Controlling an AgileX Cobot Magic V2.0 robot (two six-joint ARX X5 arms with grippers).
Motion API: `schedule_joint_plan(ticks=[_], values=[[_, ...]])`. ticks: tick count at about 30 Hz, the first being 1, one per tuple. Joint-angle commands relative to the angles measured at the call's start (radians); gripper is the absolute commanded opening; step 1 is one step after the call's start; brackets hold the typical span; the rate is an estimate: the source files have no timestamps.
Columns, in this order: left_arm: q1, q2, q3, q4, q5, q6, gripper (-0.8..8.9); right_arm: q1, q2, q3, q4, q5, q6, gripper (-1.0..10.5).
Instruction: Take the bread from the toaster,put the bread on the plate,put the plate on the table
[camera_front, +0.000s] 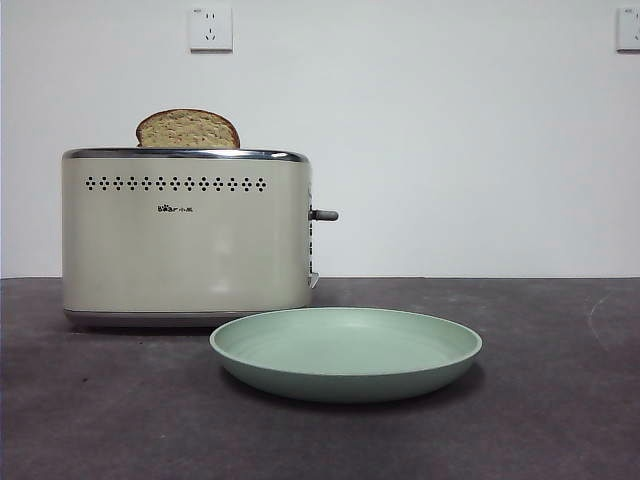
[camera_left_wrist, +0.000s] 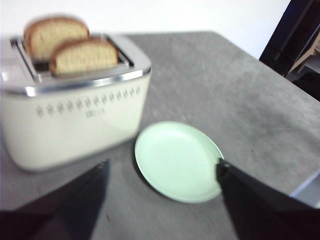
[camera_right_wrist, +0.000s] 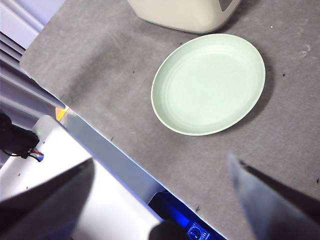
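Observation:
The cream toaster (camera_front: 185, 240) stands on the left of the dark table (camera_front: 540, 420). In the left wrist view the toaster (camera_left_wrist: 75, 115) holds two slices. The bread (camera_left_wrist: 85, 55), flatter on top, sits in the slot nearer the diamond holes. It is visible in the front view. The mint-green plate (camera_front: 346, 352) lies empty on the table in front of the toaster's lever end. It also shows in both wrist views (camera_left_wrist: 177, 160) (camera_right_wrist: 209, 82). My left gripper (camera_left_wrist: 161, 167) is open, held back from the plate. My right gripper (camera_right_wrist: 161, 160) is open over the table's edge, away from the plate.
A second slice with a rounded speckled dome (camera_front: 187, 130) (camera_left_wrist: 55, 32) stands in the toaster's farther slot. The grey lever (camera_front: 324, 215) sticks out of the toaster's right side. A white wall with sockets (camera_front: 210, 28) is behind. The table's edge (camera_right_wrist: 105, 145) runs under my right gripper.

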Motion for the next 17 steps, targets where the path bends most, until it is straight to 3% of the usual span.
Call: schedule_joint_plan(ticks=[1, 10, 17], values=[[-0.002, 0.02, 0.001, 0.073, -0.001, 0.03, 6.03, 0.002, 0.001, 0.002, 0.003, 0.002, -0.001, 6.3], [-0.031, 0.222, 0.001, 0.365, 0.0, 0.138, 6.03, 0.002, 0.033, 0.002, 0.004, 0.002, -0.001, 6.3], [-0.092, 0.458, 0.001, 0.695, -0.053, 0.183, 6.03, 0.002, 0.058, 0.002, 0.004, 0.002, -0.001, 6.3]])
